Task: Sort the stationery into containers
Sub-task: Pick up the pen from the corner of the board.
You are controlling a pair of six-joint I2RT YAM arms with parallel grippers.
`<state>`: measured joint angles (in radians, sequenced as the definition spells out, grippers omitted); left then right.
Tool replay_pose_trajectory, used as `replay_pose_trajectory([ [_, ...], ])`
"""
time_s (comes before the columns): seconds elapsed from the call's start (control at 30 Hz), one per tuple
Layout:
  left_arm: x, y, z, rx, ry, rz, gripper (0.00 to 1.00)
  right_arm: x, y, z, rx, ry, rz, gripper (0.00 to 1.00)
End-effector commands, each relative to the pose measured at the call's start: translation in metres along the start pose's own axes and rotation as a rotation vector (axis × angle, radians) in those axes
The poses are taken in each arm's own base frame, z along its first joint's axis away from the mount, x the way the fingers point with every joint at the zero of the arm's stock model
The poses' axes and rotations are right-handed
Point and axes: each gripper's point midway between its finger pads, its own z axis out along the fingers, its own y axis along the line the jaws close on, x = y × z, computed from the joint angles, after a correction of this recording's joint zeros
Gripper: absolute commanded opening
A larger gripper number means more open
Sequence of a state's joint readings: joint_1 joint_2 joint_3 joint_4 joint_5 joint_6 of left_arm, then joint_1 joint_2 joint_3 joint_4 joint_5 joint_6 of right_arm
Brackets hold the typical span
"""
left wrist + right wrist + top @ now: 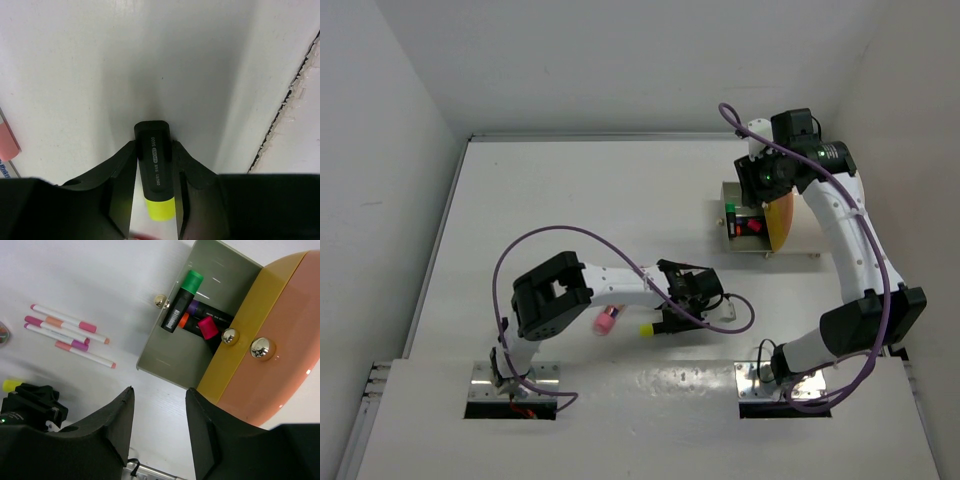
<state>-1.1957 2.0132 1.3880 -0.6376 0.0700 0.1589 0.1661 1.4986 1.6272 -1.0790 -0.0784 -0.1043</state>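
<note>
Highlighter (pixel 155 170) between left fingers (pixel 119 186), perhaps snug

White lettering is seen running lengthwise along the black barrel of a yellow highlighter (pixel 154 165) in the left wrist view. The characters "S600" can be made out, though the first may be a 5. Beside them a small white boxed label and a further word are printed, both too blurred to be read. White print is also carried on the black barrel of a green-capped highlighter (pixel 181 302) in the right wrist view, too small to be read.
</note>
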Motion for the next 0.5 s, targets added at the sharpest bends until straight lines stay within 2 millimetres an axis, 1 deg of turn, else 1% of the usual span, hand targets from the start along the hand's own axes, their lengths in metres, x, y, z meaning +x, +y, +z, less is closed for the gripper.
replay_pose_trajectory([
  [0.0, 0.035, -0.001, 0.026, 0.020, 0.093, -0.039, 0.26, -0.014, -0.004, -0.007, 0.023, -0.053, -0.014, 0.44],
  [0.03, 0.033, -0.001, 0.024, 0.018, 0.085, -0.038, 0.17, -0.015, -0.005, -0.008, 0.025, -0.056, -0.015, 0.44],
  [0.1, 0.021, 0.001, 0.015, 0.017, 0.054, -0.027, 0.14, -0.018, -0.005, -0.010, 0.025, -0.064, -0.015, 0.44],
  [0.13, 0.011, 0.003, 0.004, 0.008, 0.019, -0.025, 0.08, -0.018, -0.005, -0.011, 0.026, -0.065, -0.020, 0.44],
  [0.17, -0.002, 0.005, -0.006, -0.001, -0.023, -0.018, 0.07, -0.019, -0.005, -0.012, 0.024, -0.067, -0.023, 0.44],
  [0.2, -0.012, 0.007, -0.015, -0.009, -0.054, -0.015, 0.05, -0.020, -0.004, -0.012, 0.021, -0.071, -0.026, 0.44],
  [0.23, -0.025, 0.009, -0.032, -0.018, -0.102, -0.019, 0.04, -0.023, -0.001, -0.014, 0.008, -0.082, -0.022, 0.44],
  [0.27, -0.042, 0.010, -0.046, -0.024, -0.157, -0.022, 0.04, -0.026, 0.001, -0.018, -0.001, -0.100, -0.021, 0.44],
  [0.3, -0.054, 0.012, -0.066, -0.026, -0.217, -0.027, 0.02, -0.031, 0.002, -0.021, -0.005, -0.128, -0.007, 0.44],
  [0.33, -0.064, 0.013, -0.078, -0.025, -0.257, -0.041, 0.01, -0.034, 0.006, -0.023, -0.020, -0.149, -0.002, 0.44],
  [0.37, -0.078, 0.012, -0.094, -0.010, -0.319, -0.048, 0.00, -0.038, 0.007, -0.027, -0.025, -0.173, 0.002, 0.44],
  [0.4, -0.092, 0.017, -0.120, -0.012, -0.408, -0.073, 0.00, -0.046, 0.009, -0.031, -0.031, -0.209, 0.016, 0.44],
  [0.43, -0.102, 0.015, -0.136, 0.017, -0.469, -0.082, 0.00, -0.051, 0.009, -0.034, -0.033, -0.225, 0.025, 0.44],
  [0.47, -0.114, 0.027, -0.155, 0.010, -0.556, -0.113, 0.00, -0.057, 0.010, -0.038, -0.033, -0.250, 0.042, 0.44],
])
